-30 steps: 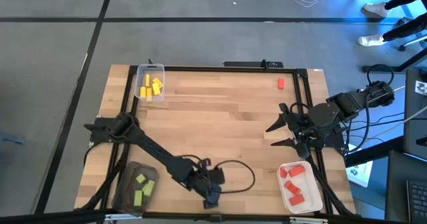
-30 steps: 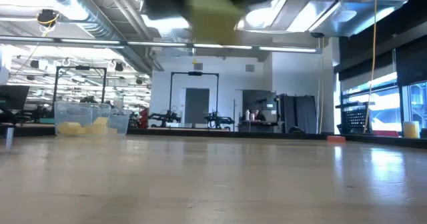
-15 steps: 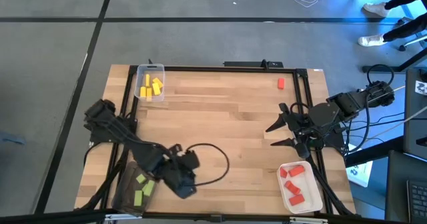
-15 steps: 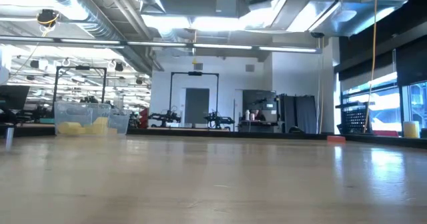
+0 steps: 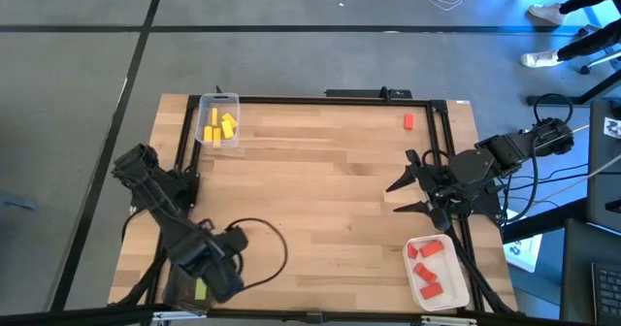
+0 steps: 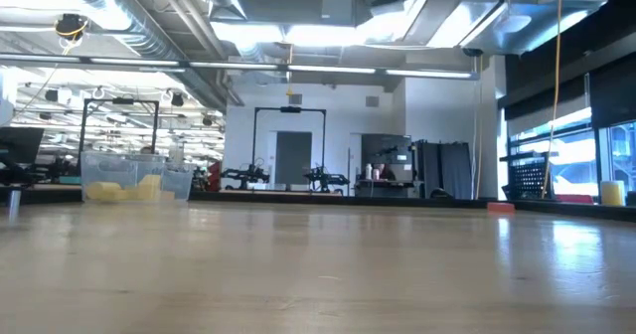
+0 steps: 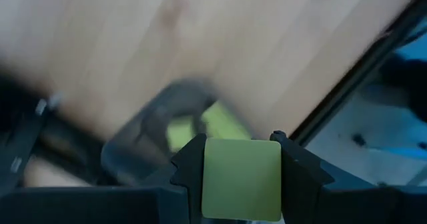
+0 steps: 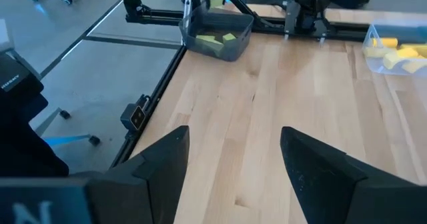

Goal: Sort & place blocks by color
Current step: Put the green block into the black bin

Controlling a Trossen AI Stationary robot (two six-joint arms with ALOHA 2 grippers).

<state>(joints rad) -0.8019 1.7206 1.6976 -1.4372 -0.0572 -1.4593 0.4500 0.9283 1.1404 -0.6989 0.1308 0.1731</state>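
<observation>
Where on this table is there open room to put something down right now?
The wide wooden middle is bare, between the clear tray of yellow blocks and the white tray. One red block sits at the far edge. Crowded: the left gripper over the dark tray, holding a green block.

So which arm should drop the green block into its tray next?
The left one, I think. Its gripper already holds a green block and hangs over the dark tray with other green blocks. The right gripper waits open and empty by the table's right edge.
</observation>
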